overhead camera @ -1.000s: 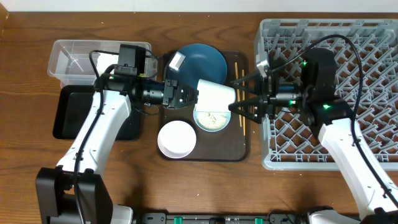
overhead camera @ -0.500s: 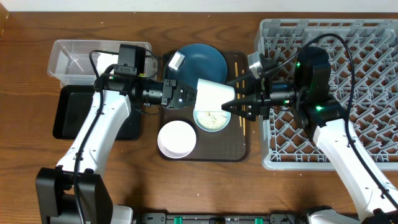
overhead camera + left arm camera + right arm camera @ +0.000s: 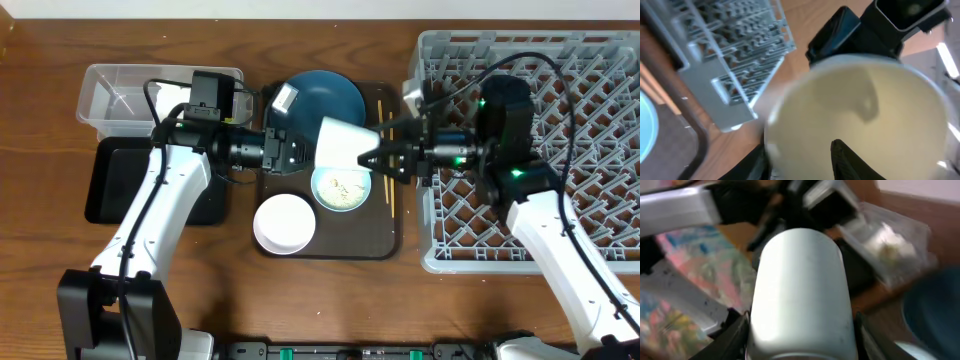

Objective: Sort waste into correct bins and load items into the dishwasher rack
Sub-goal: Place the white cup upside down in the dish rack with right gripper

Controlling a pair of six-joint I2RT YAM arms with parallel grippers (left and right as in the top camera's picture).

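The small white cup (image 3: 345, 142) hangs on its side above the brown tray, over the light-blue bowl (image 3: 342, 190) that holds rice scraps. My left gripper (image 3: 300, 152) is opening at the cup's rim, one finger inside it in the left wrist view (image 3: 807, 162). My right gripper (image 3: 368, 160) is shut on the cup's base. In the right wrist view its fingers (image 3: 800, 335) flank the cup (image 3: 800, 290). The dark-blue dish (image 3: 325, 92), white bowl (image 3: 284, 222) and chopsticks (image 3: 388, 200) lie on the tray. The snack wrapper is out of view.
The grey dishwasher rack (image 3: 590, 70) stands at the right. The clear tub (image 3: 100, 90) holding white paper (image 3: 885, 247) and the black tray (image 3: 110, 180) sit at the left. The dark-brown serving tray (image 3: 370, 240) lies in the middle.
My right gripper has closed on the cup's base. The cup in my right gripper has shifted slightly toward the far side.
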